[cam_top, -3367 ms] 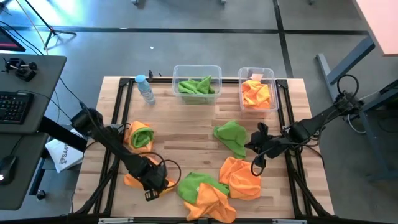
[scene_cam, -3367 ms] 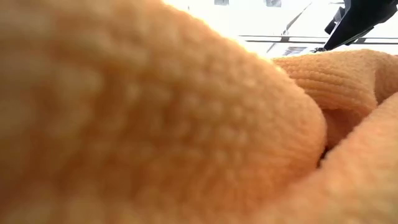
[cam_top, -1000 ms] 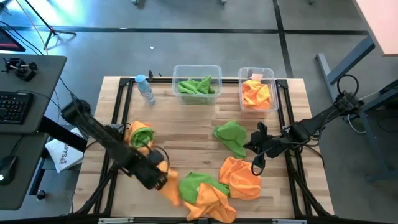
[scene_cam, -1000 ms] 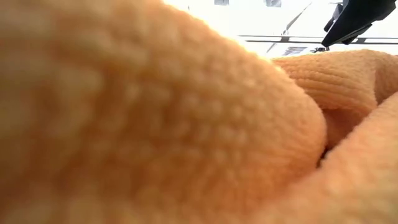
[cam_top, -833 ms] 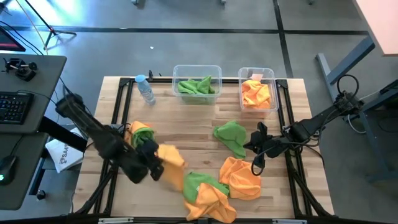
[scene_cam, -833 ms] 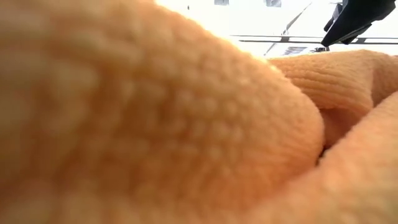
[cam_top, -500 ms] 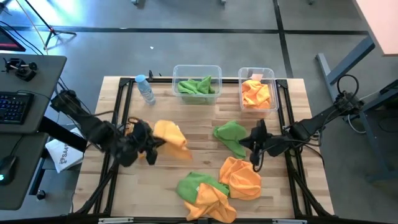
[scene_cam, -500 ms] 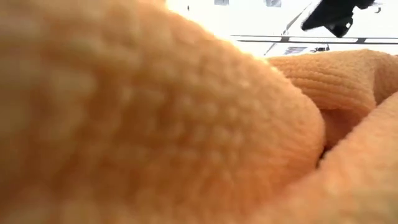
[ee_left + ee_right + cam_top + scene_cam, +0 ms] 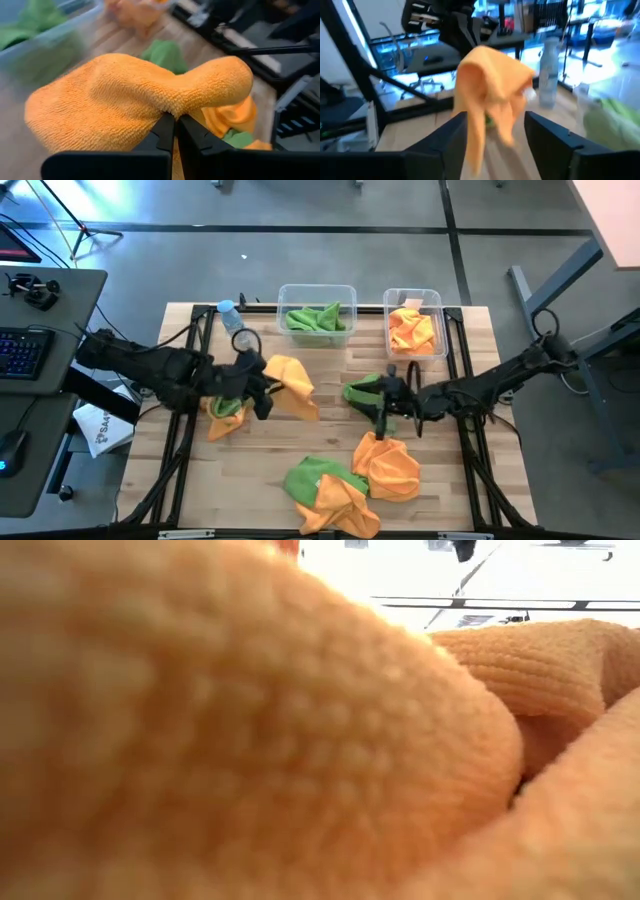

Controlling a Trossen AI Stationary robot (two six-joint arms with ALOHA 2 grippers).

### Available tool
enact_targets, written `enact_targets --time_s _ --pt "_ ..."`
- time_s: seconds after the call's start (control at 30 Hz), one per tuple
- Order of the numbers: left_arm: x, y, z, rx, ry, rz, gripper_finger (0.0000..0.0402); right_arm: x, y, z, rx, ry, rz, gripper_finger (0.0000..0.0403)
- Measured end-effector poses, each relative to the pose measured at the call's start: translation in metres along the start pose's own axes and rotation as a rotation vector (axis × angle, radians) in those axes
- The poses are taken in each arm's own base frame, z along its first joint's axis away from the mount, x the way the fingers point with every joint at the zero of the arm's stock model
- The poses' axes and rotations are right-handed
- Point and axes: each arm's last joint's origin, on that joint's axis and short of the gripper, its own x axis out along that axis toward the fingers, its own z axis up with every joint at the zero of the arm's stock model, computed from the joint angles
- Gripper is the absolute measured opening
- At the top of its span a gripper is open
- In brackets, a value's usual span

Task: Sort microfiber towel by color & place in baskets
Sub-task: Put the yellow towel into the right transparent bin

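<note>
The left gripper (image 9: 175,131) has its two dark fingers pressed together on a fold of a fuzzy orange microfiber towel (image 9: 135,95), which hangs off the table from that pinch, above the wooden slatted table (image 9: 320,435), just in front of the wider clear plastic tub (image 9: 317,292). That tub holds green cloth, and a small clear water bottle with a blue cap (image 9: 230,317) stands just to its left. Under the left arm lies a bundle of green and orange towels (image 9: 226,412).

The right gripper (image 9: 495,131) has its fingers standing well apart with nothing between them. In the high view it sits over the green microfiber towel (image 9: 362,392) lying in the middle of the table; it is well clear of that cloth. Beyond its fingers, the right wrist view shows the lifted orange towel hanging in the air.

The narrower clear plastic tub (image 9: 412,295), with a small white label, holds orange cloth at the table's far right. Near the front edge lie a loose orange towel (image 9: 395,470) and a green-and-orange heap (image 9: 325,490), touching each other. The low view is filled by orange cloth pressed against the lens
</note>
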Motion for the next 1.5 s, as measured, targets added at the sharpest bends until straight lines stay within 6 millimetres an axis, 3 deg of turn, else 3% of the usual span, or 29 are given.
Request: enact_targets --time_s 0.3,0.6,0.77,0.87,0.97,1.03,1.17,1.5 --pt "0.011 0.005 0.032 0.178 -0.083 -0.194 0.0 0.063 0.009 0.018 -0.068 -0.022 -0.089 0.0227" --pt "0.015 0.014 0.053 0.369 -0.142 -0.413 0.0 0.143 0.014 0.038 -0.181 0.117 -0.197 0.0227" --pt "0.018 0.024 0.056 0.441 -0.127 -0.402 0.0 0.169 0.017 0.053 -0.211 0.183 -0.23 0.0203" --pt "0.02 0.032 0.057 0.474 -0.108 -0.363 0.0 0.177 0.017 0.059 -0.234 0.232 -0.243 0.0142" --pt "0.017 0.039 0.059 0.492 -0.109 -0.324 0.0003 0.178 0.017 0.063 -0.237 0.279 -0.275 0.0048" --pt "0.014 0.044 0.062 0.484 -0.123 -0.292 0.0006 0.176 0.016 0.064 -0.233 0.304 -0.299 0.0017" --pt "0.004 0.053 0.065 0.477 -0.161 -0.234 0.0021 0.17 0.013 0.061 -0.178 0.337 -0.38 0.0025" --pt "-0.037 0.069 0.071 0.47 -0.28 -0.2 0.0094 0.149 0.011 0.045 -0.128 0.45 -0.58 0.0005"
